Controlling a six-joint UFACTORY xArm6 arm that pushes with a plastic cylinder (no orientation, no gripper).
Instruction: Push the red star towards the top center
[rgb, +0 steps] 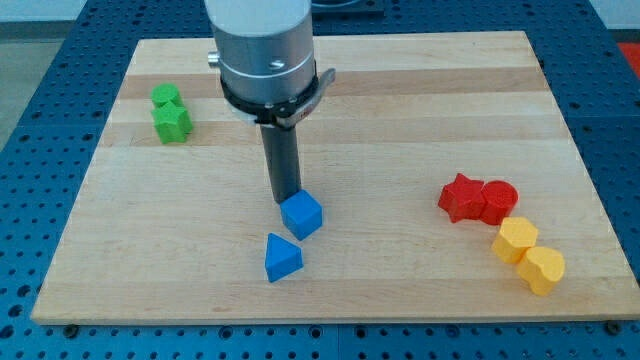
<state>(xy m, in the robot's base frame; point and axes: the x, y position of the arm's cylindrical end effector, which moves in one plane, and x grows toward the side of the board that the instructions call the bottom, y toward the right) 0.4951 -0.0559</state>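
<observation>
Red star (459, 196) lies well right of my tip (285, 199).

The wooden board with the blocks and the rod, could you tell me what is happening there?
My tip rests at the blue cube, near the board's middle, with a blue triangular block just below. The red star, which I must push towards the top center, sits untouched at the view's right, against a red round block.
</observation>
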